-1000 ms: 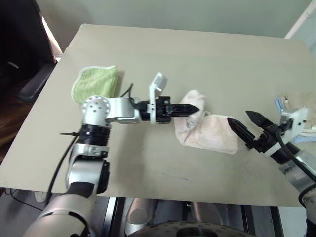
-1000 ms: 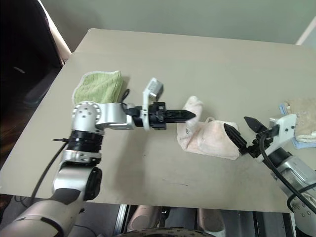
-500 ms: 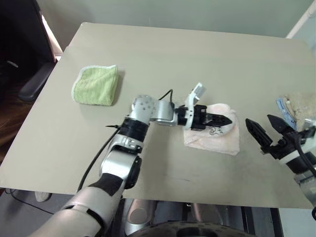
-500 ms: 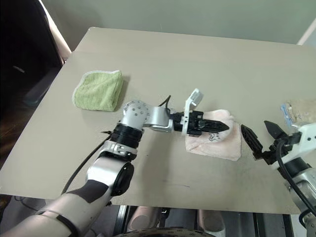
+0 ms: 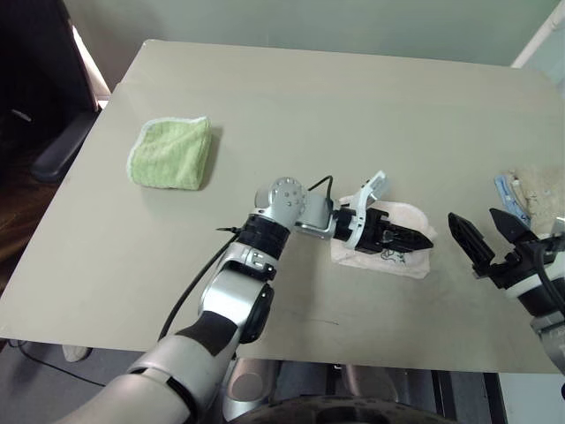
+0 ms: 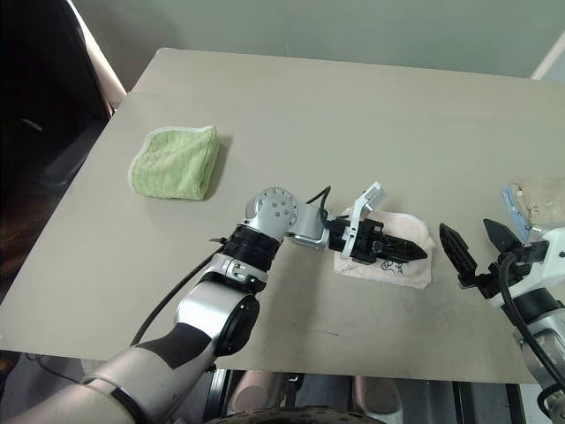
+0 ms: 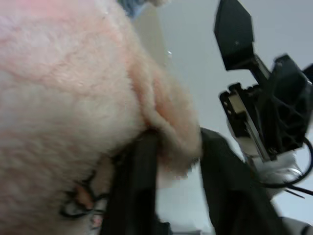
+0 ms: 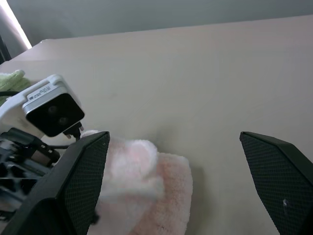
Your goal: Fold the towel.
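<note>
Since a second ago the left gripper (image 6: 408, 251) has carried the towel's flap across; its jaws now part around the towel (image 6: 413, 270), folded mid-table. The right gripper (image 6: 482, 253) gapes nearby. Next: withdraw cleanly.

A pale pink terry towel (image 5: 388, 243) with a dark printed mark lies on a plain beige table (image 5: 353, 115). A lime green cloth (image 5: 169, 153) with a pale whitish edge lies well apart from it. The left gripper (image 5: 422, 237) and right gripper (image 5: 488, 237) both have black fingers, each on a silver and white arm, and a beige and blue cloth (image 5: 530, 190) sits at the table's edge.
</note>
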